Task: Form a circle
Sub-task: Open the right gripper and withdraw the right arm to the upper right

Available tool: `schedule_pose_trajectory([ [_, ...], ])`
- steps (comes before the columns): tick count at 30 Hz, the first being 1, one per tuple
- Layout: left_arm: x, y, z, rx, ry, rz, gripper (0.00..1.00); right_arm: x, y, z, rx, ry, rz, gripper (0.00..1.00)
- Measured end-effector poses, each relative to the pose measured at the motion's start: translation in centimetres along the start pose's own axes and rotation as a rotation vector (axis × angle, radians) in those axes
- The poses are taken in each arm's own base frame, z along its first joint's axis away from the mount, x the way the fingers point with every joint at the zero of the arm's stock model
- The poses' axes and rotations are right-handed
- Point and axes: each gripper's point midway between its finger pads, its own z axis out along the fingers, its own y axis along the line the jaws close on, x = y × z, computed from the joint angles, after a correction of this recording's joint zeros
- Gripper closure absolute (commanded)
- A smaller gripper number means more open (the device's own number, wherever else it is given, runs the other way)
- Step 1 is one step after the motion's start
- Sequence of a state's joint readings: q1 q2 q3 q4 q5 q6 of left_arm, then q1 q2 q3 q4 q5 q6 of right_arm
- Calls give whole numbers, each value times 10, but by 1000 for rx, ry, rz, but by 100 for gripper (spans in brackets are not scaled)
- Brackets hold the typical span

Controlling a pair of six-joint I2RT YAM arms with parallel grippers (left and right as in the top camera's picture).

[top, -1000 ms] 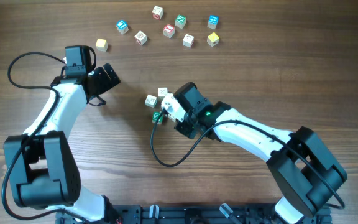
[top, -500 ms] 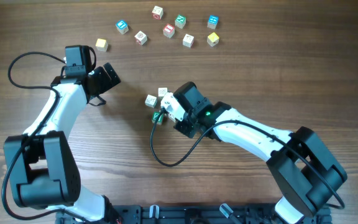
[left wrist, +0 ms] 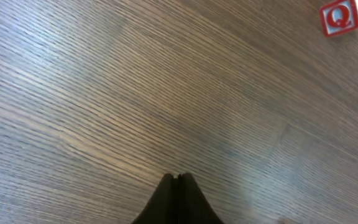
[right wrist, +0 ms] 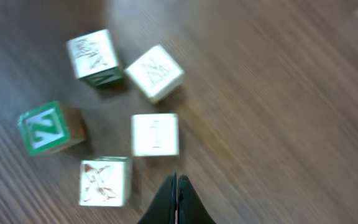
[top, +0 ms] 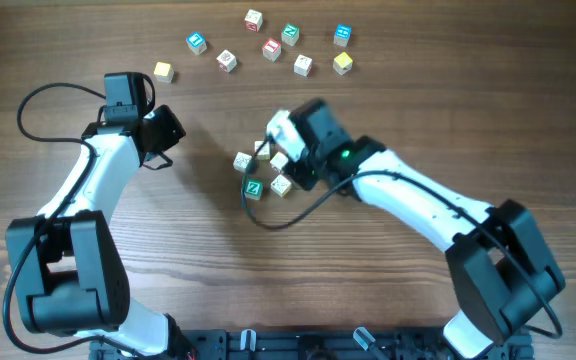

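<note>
Wooden cubes (right wrist: 155, 134), four cream plus a green Z cube (right wrist: 44, 127), are seen whole by right wrist cam only; overhead they're part-hidden. Left gripper (left wrist: 178, 180) & right gripper (right wrist: 176, 186): jaws pressed together, nothing held.

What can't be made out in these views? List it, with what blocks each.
- Right wrist view: blur; letters on the pale cubes are unreadable, only the green cube's Z reads.
- Overhead: the right arm covers some pale cubes.
- Left wrist view: the red Q cube is cut by the top edge.
- Overhead: the far cubes' letters are too small.
</note>
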State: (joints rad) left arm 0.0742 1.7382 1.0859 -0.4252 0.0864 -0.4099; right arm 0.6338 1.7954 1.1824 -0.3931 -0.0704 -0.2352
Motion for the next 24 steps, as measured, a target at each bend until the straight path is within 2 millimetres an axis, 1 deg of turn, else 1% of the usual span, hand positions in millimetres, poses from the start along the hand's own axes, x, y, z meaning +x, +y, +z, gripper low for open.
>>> schedule_pose_trajectory([
  [2, 4, -5, 0, 32, 22, 0, 96, -3, -22, -5, 28, -11, 96, 95],
  [3, 8, -9, 0, 52, 42, 0, 96, 0, -34, -7, 40, -10, 149, 88],
  [5, 17, -12, -1, 66, 76, 7, 96, 8, -60, -10, 69, -7, 231, 85],
  [6, 22, -14, -1, 69, 94, 14, 96, 14, -77, -12, 91, -7, 281, 83],
  [8, 36, -16, -2, 64, 148, 34, 96, 36, -126, -22, 158, -4, 414, 79],
  [9, 46, -18, -5, 59, 188, 51, 96, 44, -141, -26, 180, -4, 453, 77],
  [10, 51, -19, -9, 50, 219, 55, 96, 52, -157, -30, 201, -6, 494, 74],
  [11, 52, -22, -15, 42, 241, 61, 96, 61, -172, -35, 226, -10, 541, 62],
  [13, 40, -38, -29, 53, 233, 85, 96, 83, -206, -47, 280, -17, 638, 17],
  [14, 36, -45, -34, 58, 226, 100, 95, 94, -219, -53, 302, -19, 678, 0],
  [15, 36, -51, -37, 60, 225, 116, 94, 103, -231, -59, 322, -21, 713, 0],
  [16, 41, -57, -38, 60, 232, 140, 94, 112, -240, -63, 339, -20, 737, 0],
  [19, 58, -72, -38, 42, 246, 209, 94, 131, -258, -73, 373, -16, 791, 0],
  [20, 64, -78, -39, 36, 245, 238, 94, 135, -261, -75, 379, -16, 803, 0],
  [22, 70, -85, -39, 24, 239, 271, 96, 137, -263, -76, 382, -16, 807, 0],
  [24, 70, -86, -38, -2, 218, 277, 96, 136, -262, -76, 381, -16, 806, 0],
])
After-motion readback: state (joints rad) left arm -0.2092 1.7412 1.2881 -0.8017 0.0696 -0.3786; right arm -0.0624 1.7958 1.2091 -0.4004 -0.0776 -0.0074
